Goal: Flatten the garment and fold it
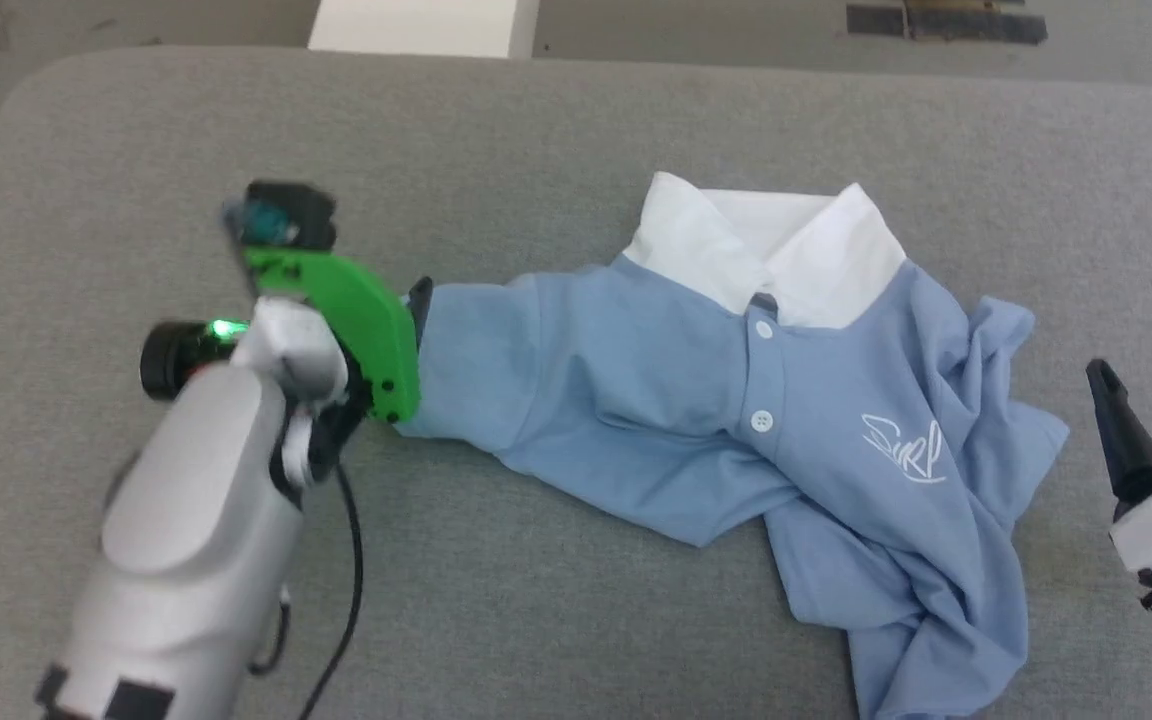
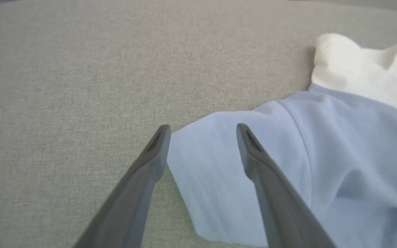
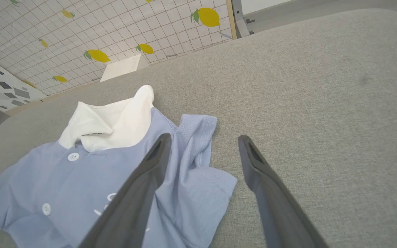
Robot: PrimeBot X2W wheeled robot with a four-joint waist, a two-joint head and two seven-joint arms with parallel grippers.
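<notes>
- Here, garment front-up on grey cushion, rumpled toward robot's right.
- Long axis slanted: white collar toward far edge, hem toward near right.
- Left gripper spread wide around corner of outstretched sleeve, not closed on it.
- Right gripper likewise parted wide, near the bunched opposite sleeve, holding nothing.

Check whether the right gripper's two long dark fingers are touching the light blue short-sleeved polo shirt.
Apart. The head view shows a strip of bare grey cushion between the right gripper and the light blue polo shirt.
</notes>
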